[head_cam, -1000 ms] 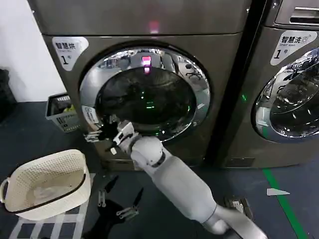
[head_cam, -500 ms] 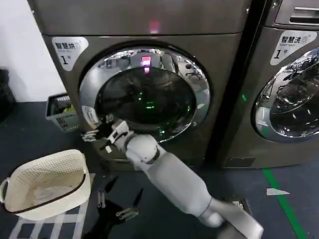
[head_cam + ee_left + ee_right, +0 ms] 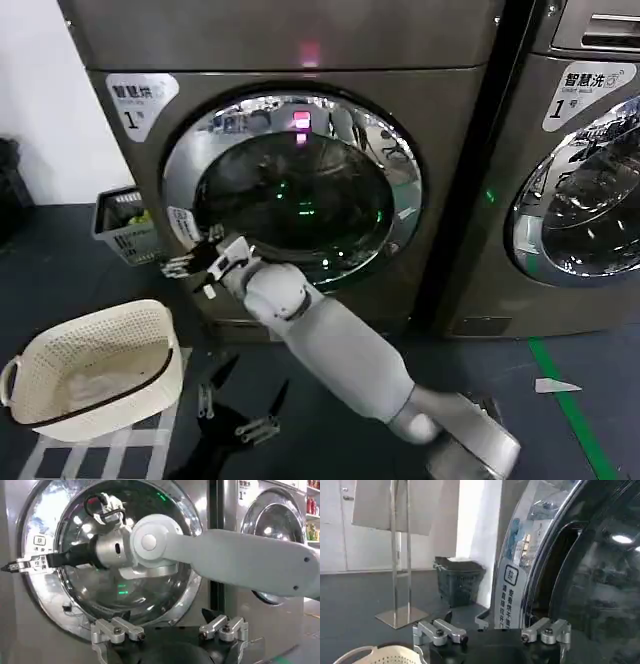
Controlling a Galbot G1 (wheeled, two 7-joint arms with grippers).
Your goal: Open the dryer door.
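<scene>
Right end effector (image 3: 183, 266), fingers apart at the left rim of the dryer door (image 3: 292, 190), which looks seated or barely cracked on the dryer (image 3: 440, 130) just beyond it; swinging it open remains, while the left end effector (image 3: 235, 412), also open, idles below.

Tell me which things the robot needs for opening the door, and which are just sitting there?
Needed: the dryer, the dryer door, the right gripper at the door's left edge.

Just sitting there: white basket, grey basket, second machine, left gripper parked low.

Right gripper (image 3: 492, 630), fingers spread, beside the dryer door (image 3: 520, 575) chrome rim.
</scene>
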